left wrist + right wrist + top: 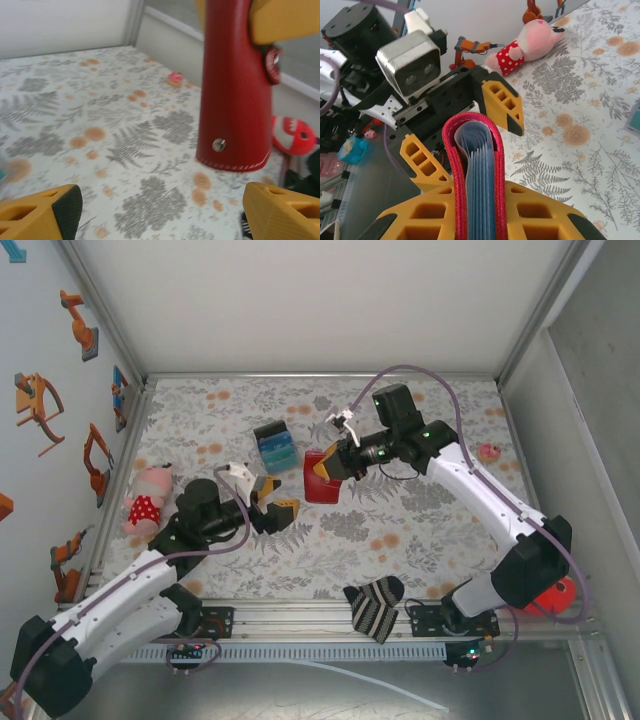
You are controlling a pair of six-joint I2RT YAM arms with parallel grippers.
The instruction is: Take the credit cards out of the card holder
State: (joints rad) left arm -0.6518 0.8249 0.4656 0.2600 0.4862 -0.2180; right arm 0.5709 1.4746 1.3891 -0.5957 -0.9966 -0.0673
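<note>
Two fingers of the left gripper (279, 499) are held wide apart and empty, aimed at the red card holder (320, 486), which is pinched upright just beyond by the right gripper (327, 466). Farther back, a clear case with blue and teal in it is seen on the table (420, 530), and no removed cards are seen; whether any remain in the blue-grey slots cannot be told. No legible writing or brand is found.

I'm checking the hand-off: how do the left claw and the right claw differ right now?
The left claw is open, spread wide; the right claw is shut. The left claw holds nothing, while the right claw grips the red card holder and keeps it upright. The left claw points at the holder without touching it; the right claw clamps it from both sides. Both are yellow with black pads.
</note>
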